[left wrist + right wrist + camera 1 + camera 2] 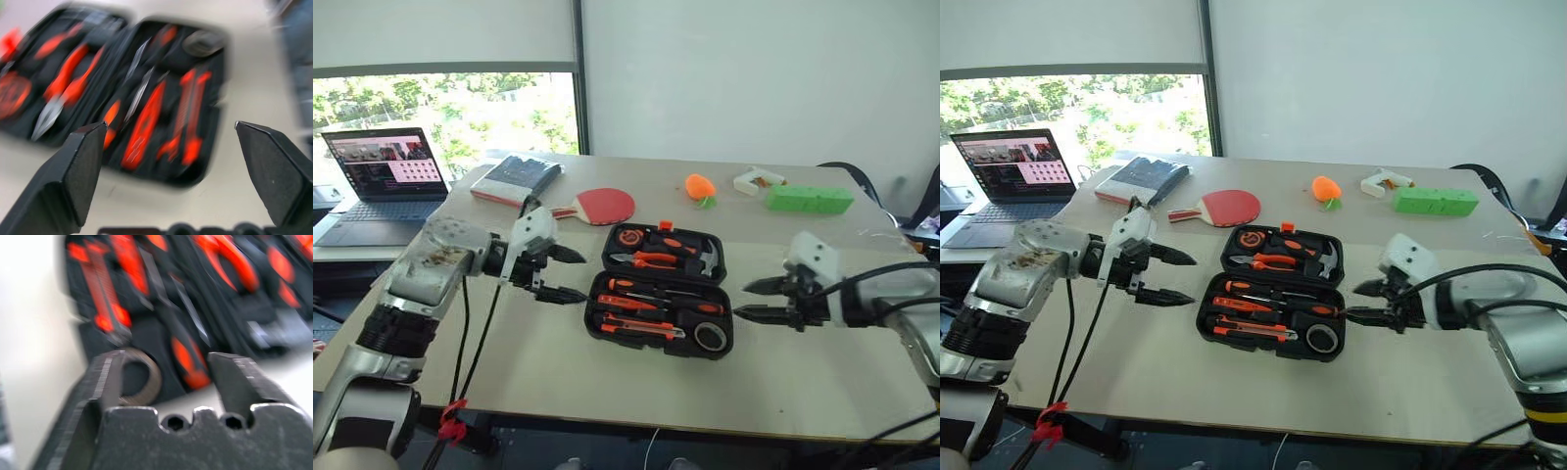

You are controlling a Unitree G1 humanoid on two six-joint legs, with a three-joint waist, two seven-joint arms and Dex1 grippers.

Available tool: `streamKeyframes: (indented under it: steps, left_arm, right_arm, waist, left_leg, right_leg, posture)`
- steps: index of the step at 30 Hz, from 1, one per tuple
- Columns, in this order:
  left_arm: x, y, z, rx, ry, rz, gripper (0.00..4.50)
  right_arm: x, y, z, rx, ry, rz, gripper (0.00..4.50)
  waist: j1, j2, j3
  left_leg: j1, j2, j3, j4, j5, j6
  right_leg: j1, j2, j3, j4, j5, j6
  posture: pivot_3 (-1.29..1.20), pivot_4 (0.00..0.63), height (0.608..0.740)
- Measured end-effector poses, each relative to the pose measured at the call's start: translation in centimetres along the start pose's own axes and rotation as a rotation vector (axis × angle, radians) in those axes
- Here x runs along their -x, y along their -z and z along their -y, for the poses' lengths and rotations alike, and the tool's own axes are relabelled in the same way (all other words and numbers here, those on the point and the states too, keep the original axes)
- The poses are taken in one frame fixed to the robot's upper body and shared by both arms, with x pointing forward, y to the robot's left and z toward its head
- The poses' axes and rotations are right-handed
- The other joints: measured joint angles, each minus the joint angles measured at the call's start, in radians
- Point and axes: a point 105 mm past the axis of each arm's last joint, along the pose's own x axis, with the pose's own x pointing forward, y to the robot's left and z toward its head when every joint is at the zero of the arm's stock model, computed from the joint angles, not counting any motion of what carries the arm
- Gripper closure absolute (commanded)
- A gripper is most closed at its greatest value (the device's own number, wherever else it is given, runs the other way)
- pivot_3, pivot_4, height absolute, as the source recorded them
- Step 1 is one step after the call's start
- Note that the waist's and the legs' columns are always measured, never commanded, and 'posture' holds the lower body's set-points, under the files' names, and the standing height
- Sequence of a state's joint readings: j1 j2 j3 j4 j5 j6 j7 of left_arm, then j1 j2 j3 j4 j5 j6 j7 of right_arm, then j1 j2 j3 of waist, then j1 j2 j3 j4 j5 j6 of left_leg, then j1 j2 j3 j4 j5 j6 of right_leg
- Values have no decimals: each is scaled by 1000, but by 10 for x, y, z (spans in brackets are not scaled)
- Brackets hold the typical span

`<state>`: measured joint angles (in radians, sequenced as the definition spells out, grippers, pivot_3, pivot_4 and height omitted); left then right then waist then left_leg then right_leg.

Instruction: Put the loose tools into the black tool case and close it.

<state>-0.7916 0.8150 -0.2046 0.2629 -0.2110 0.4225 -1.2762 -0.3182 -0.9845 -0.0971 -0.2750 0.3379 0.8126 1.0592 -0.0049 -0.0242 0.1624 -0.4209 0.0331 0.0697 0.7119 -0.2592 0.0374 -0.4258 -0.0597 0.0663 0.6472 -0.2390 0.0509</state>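
The black tool case (pixel 605 315) lies open and flat in the middle of the table. Its near half holds orange-and-black tools: thin-shaft screwdrivers (pixel 651 291), a long utility knife (pixel 641 329) and a small round grey roll (pixel 710 336). The far half holds pliers (pixel 646 259) and a hammer (pixel 705 257). My left gripper (pixel 584 277) hovers just left of the case, open, with nothing between its fingers (pixel 83 161). My right gripper (pixel 741 300) hangs just right of the case near the roll (pixel 142 377), open and empty.
Behind the case lie a red table-tennis paddle (pixel 605 206), a dark book (pixel 516 180), an orange carrot-shaped toy (pixel 700 186), a white object (pixel 759 180) and a green block (pixel 809 200). A laptop (pixel 386 176) stands on a side desk at the far left.
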Motion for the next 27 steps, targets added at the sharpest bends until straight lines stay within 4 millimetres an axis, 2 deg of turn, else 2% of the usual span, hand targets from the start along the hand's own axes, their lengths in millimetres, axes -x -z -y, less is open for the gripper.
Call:
streamKeyframes:
  steps: [2,5,7,8,11,16,23,25,27]
  left_arm:
    - [-3,23,-9,28,-45,-60,2444]
    - [-19,36,-7,39,-31,-80,3585]
    - [-29,39,-5,40,-13,-86,4282]
    - [-35,38,-5,35,-5,-84,4460]
    - [-54,27,-1,-8,29,-79,4460]
    - [-66,28,2,3,41,-83,4460]
    - [-63,36,13,17,88,-97,4460]
    - [-59,41,23,38,128,-102,4460]
    - [-53,44,45,59,213,-86,4460]
  right_arm:
    - [-3,17,8,-5,49,-42,3673]
    - [-7,26,16,44,94,-74,4500]
    - [-13,28,18,62,94,-75,4500]
    - [-18,28,18,62,91,-68,4500]
    - [-37,28,16,77,59,-59,4500]
    - [-51,29,12,103,24,-66,4500]
    - [-59,26,6,107,-17,-52,4500]
    - [-59,25,4,110,-28,-49,4500]
    - [-54,26,-1,125,-49,-48,4500]
  waist:
    - [0,0,0]
    - [0,0,0]
    - [0,0,0]
    - [0,0,0]
    - [0,0,0]
    - [-1,0,0]
    - [-6,0,0]
    - [-9,0,0]
    - [-11,0,0]
  left_leg:
    - [0,0,2,0,0,0]
    - [-1,0,2,0,0,0]
    - [-2,0,2,0,0,0]
    - [-2,0,1,0,0,0]
    - [-2,0,2,0,0,0]
    - [-2,0,1,0,0,0]
    - [-2,0,0,0,0,0]
    - [-2,0,-1,-1,0,0]
    - [-2,1,-4,-1,0,0]
  right_leg:
    - [-1,0,0,0,0,0]
    - [-2,0,0,0,0,0]
    - [-2,0,0,0,0,0]
    - [-2,0,0,0,0,0]
    - [-1,0,0,0,0,0]
    - [-2,0,0,0,0,0]
    - [-2,0,0,0,0,0]
    - [-2,0,0,0,0,0]
    - [-3,0,1,0,0,0]
  posture:
    - [0,150,736]
    - [0,150,736]
    - [0,150,736]
    - [0,150,736]
    - [0,150,736]
    - [0,150,736]
    - [0,150,736]
    - [0,150,736]
    - [0,150,736]
